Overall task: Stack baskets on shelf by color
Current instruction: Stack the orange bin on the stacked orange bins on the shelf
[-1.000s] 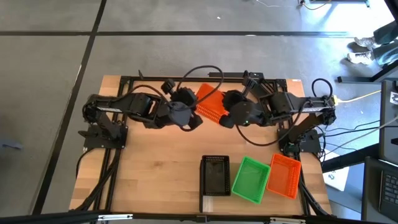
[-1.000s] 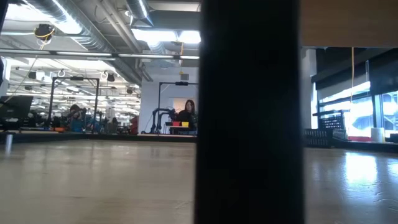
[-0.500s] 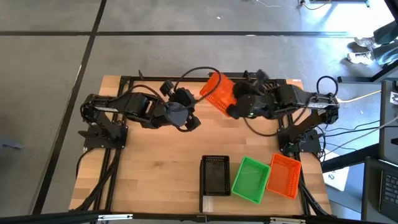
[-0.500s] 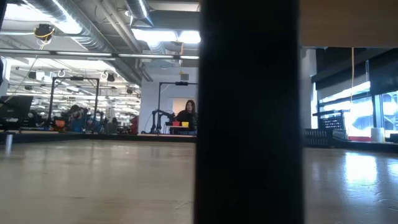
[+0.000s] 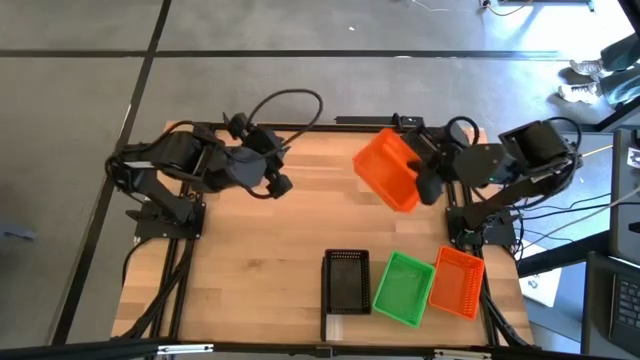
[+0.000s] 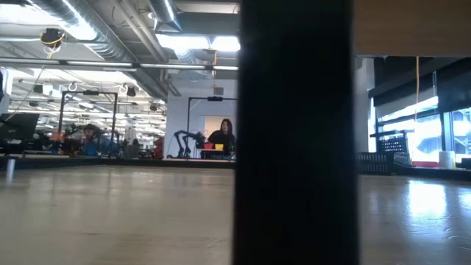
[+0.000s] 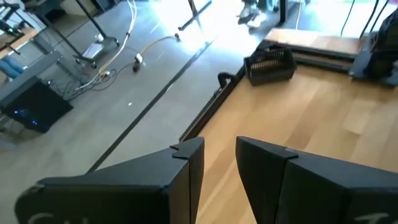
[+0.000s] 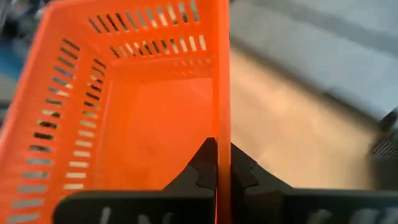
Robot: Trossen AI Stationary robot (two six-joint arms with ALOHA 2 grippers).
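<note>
My right gripper [image 5: 424, 184] is shut on an orange basket [image 5: 388, 172], held in the air over the table's right half, toward its far edge. The right wrist view looks into this basket [image 8: 124, 118]. My left gripper [image 5: 278, 184] hangs open and empty over the left half of the table, its fingers apart in the left wrist view [image 7: 219, 168]. A black basket [image 5: 346, 279], a green basket [image 5: 402, 288] and a second orange basket [image 5: 457, 282] stand in a row at the near edge. The pale shelf [image 5: 345, 326] shows under the black one. My right gripper pinches the orange basket by the rim of one side wall [image 8: 222, 134], with one finger inside the basket and one outside. The fingers come at it from the table's right. The basket is lifted clear of the table and tilted.
A broad dark shape [image 6: 294, 132] stands close before the low camera and hides the middle of the table. Another black basket [image 7: 270, 64] sits near a table edge in the left wrist view. Bare planks [image 5: 250, 260] lie between the arms and the near row.
My right gripper has carried the orange basket from the far middle of the table toward the right and near side, and the basket has turned and tilted on the way. My left arm has drawn back toward the table's left edge.
</note>
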